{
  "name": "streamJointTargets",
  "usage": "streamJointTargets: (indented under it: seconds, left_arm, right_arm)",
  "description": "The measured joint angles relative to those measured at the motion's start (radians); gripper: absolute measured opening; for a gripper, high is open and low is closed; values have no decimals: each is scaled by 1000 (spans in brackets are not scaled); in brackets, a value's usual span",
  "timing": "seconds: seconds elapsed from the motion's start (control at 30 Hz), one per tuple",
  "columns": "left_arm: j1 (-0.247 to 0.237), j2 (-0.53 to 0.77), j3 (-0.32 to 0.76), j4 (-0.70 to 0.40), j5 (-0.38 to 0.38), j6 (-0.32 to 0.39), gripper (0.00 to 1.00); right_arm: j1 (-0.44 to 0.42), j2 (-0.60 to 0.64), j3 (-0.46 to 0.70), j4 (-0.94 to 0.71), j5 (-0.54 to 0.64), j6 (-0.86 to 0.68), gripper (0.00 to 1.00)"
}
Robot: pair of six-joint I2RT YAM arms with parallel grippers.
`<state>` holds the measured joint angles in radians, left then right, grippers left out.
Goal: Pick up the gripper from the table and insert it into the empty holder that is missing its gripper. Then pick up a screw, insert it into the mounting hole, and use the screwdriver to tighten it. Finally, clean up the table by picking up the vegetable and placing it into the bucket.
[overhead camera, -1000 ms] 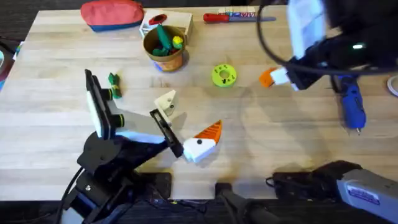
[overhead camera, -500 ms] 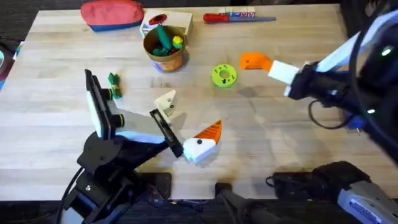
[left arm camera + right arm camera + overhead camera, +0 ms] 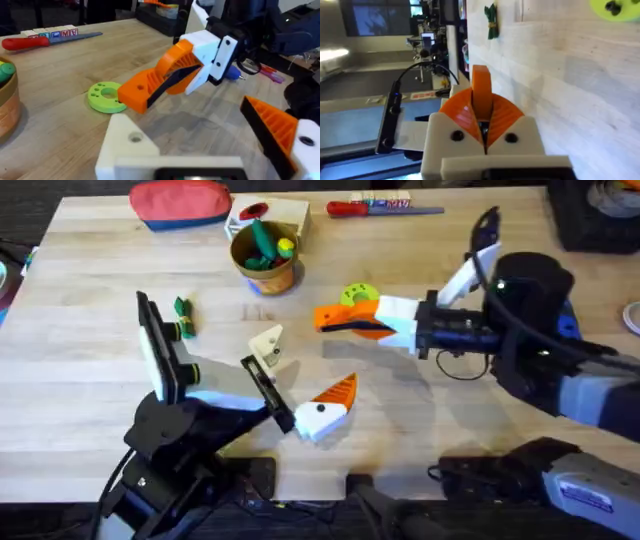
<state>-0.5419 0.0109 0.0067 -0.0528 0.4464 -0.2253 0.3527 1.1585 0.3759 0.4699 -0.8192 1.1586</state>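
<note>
My right gripper (image 3: 362, 320) reaches in from the right, shut on the loose orange gripper (image 3: 330, 316), which sticks out past its fingertips. In the right wrist view the orange gripper (image 3: 481, 82) stands between the two ribbed pads (image 3: 507, 117). My left gripper (image 3: 303, 370) is open: one finger is the bare white holder (image 3: 268, 345), the other carries an orange fin (image 3: 338, 391). In the left wrist view the orange gripper (image 3: 137, 92) hangs a short way beyond the holder (image 3: 127, 145). The vegetable (image 3: 182, 320) lies at the left. The bucket (image 3: 265, 255) stands at the back. The right arm covers most of the blue screwdriver (image 3: 568, 320).
A lime-green disc (image 3: 360, 295) lies just behind the right gripper's tip. A red-handled file (image 3: 350, 208) and a red pouch (image 3: 180, 202) lie along the far edge. The bucket holds green and yellow toys. Bare wood lies between the two arms in front.
The right arm has swung from the far right across to the table's middle, carrying the orange gripper toward the left gripper. The left arm has not moved.
</note>
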Motion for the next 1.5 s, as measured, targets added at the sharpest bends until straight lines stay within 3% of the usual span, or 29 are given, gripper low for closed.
streamJointTargets:
  seconds: [0.17, 0.57, 1.03, 1.5]
  left_arm:
    - [0, 0, 0, 0, 0, 0, 988]
    - [0, 0, 0, 0, 0, 0, 988]
    - [0, 0, 0, 0, -3, -4, 987]
    - [0, 0, 0, 0, -1, -8, 987]
  right_arm:
    - [30, 111, 17, 61, -92, 107, 4]
    - [81, 184, 142, 73, -196, 200, 3]
    - [92, 231, 143, 72, -252, 206, 3]
    - [157, 231, 154, 66, -219, 181, 3]
